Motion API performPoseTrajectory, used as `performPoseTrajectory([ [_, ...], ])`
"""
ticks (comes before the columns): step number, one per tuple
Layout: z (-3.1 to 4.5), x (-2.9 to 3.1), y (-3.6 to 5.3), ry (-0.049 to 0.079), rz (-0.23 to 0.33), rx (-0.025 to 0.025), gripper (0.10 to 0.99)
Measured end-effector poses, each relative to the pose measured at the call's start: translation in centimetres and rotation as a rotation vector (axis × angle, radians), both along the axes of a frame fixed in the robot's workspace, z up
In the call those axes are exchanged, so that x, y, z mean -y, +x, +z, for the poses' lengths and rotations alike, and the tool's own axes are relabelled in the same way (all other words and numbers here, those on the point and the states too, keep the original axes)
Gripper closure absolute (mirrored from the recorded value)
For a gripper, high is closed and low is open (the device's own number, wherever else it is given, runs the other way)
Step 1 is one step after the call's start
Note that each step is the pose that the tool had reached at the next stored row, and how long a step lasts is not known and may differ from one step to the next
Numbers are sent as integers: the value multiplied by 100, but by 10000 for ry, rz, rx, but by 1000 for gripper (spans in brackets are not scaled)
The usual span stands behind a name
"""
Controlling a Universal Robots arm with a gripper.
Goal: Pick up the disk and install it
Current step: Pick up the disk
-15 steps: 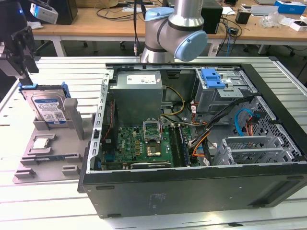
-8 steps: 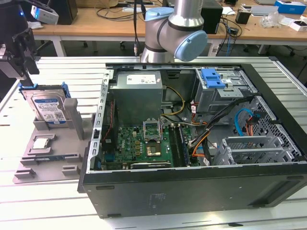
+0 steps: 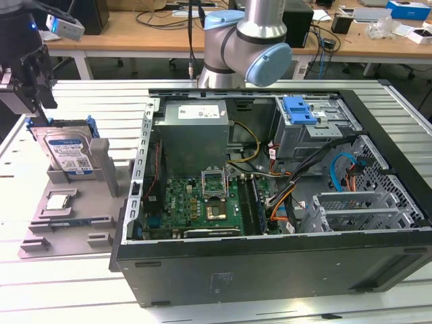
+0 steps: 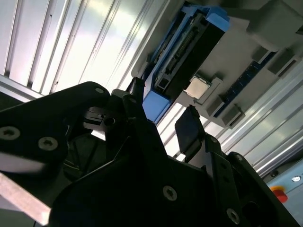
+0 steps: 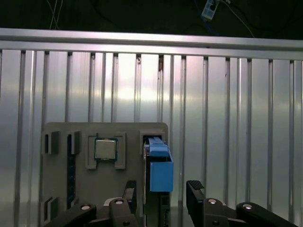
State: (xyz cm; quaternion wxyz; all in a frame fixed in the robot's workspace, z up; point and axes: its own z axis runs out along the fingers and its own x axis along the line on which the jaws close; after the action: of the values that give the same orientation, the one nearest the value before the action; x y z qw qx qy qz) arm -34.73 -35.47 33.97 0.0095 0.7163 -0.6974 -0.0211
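The disk (image 3: 67, 154) stands on edge in a grey holder (image 3: 67, 233) at the exterior view's left. It is a silver hard drive with a white-and-blue label and blue rails. My gripper (image 3: 42, 111) hangs just above its upper end, open. In the first wrist view the disk's blue rail (image 5: 160, 166) runs between the two black fingertips (image 5: 195, 189), with a gap on each side of it. The second wrist view has the gripper (image 4: 161, 111) framing the disk's blue end (image 4: 154, 105) in the same way. Nothing is held.
A small square processor chip (image 5: 105, 149) lies in a pocket of the holder beside the disk. The open computer case (image 3: 270, 270) fills the exterior view's right, with a grey drive cage and blue latch (image 3: 300, 110) at its far side. The arm's base (image 3: 246, 40) stands behind the case.
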Motion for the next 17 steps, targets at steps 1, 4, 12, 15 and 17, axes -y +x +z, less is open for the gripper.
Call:
performPoseTrajectory([
  [1, -45, 0, 0, 0, 0, 0, 545],
  [4, -112, 0, 0, -1, 1, -1, 545],
  [12, -315, -48, -40, -2, 72, -2, 545],
  [15, -389, -57, -50, -2, 115, -1, 545],
  [17, -436, -57, -50, -2, 138, -1, 545],
])
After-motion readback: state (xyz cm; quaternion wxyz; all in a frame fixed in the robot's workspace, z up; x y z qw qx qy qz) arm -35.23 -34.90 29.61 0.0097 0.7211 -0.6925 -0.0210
